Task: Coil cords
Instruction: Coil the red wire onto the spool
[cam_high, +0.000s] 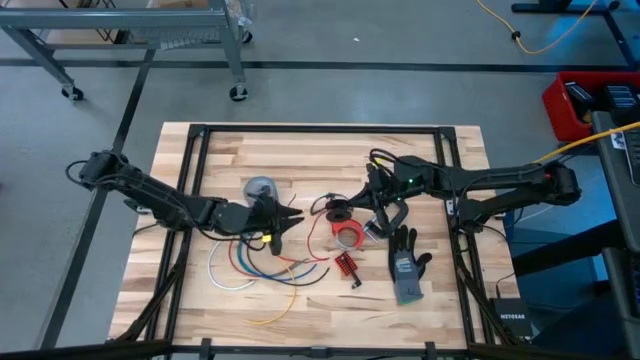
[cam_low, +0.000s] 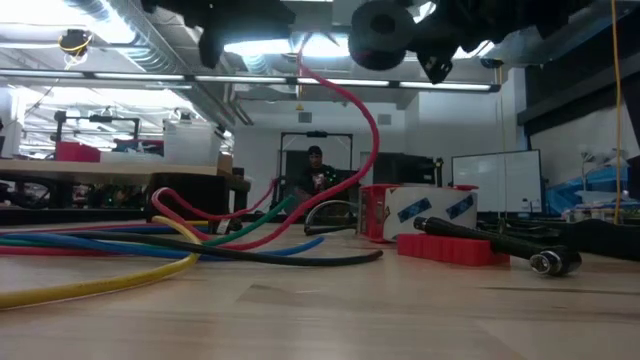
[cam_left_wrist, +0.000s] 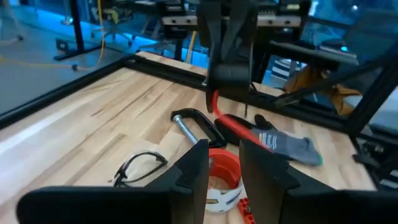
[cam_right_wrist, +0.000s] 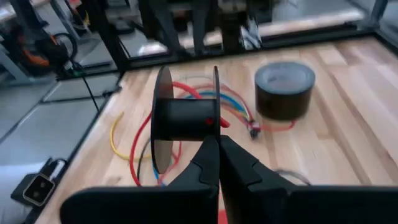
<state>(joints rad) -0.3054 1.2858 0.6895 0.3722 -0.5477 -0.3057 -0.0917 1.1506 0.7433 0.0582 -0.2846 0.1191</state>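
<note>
- Mid-table: my right gripper, fingers pressed together, holds the black spool.
- My left gripper, parted, should feed the red cord taut.

On my screens the worktop is pale wood in long strips with a black frame. I see the cords in white, blue, red, green and yellow, a red tape ring, a grey glove with black fingers, a dark grey tape roll and a black spool.
</note>
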